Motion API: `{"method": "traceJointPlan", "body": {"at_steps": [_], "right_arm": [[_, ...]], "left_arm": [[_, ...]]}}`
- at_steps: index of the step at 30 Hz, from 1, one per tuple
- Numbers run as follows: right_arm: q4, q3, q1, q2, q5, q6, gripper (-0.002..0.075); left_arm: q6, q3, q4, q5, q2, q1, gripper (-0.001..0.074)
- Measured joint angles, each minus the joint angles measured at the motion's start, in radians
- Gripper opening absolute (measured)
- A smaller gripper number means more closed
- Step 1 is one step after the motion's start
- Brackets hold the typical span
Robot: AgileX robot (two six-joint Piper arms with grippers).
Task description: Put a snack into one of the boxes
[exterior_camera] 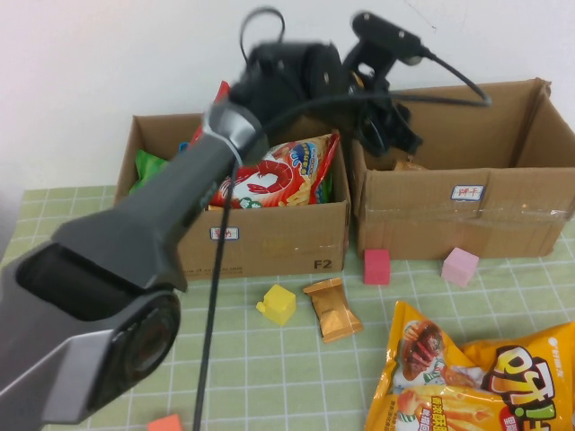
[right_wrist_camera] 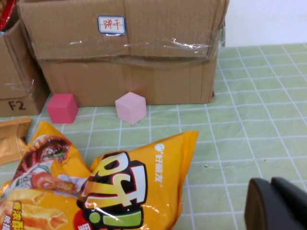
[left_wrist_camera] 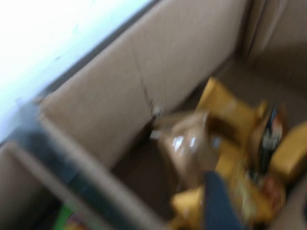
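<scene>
Hovering over right box (exterior_camera: 503, 117), left tool (exterior_camera: 393, 127); cropped above table (right_wrist_camera: 259, 120), right tool (right_wrist_camera: 274, 201)

Left hand (exterior_camera: 395, 135) hangs over the right box (exterior_camera: 467, 211), right hand (right_wrist_camera: 278, 206) above open table (right_wrist_camera: 249, 139).

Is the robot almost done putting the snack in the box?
Nearly. The left claw is over the right box, where a brown snack packet sits among yellow ones; whether it has let go is unclear. The left box already holds a red chip bag. The right claw waits near the big orange chip bag. A small orange packet is on the table.
</scene>
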Motion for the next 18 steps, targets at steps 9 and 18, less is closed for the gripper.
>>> {"method": "traceJointPlan", "body": {"at_steps": [9,18], "right_arm": [[0.000,0.000,0.000,0.000,0.000,0.000,-0.0002],[0.000,0.000,0.000,0.000,0.000,0.000,-0.0002]], "left_arm": [[0.093,-0.063,0.130,0.376,-0.194,-0.001,0.0010],[0.120,-0.068,0.254,0.501,-0.301,-0.164,0.0000]]}}
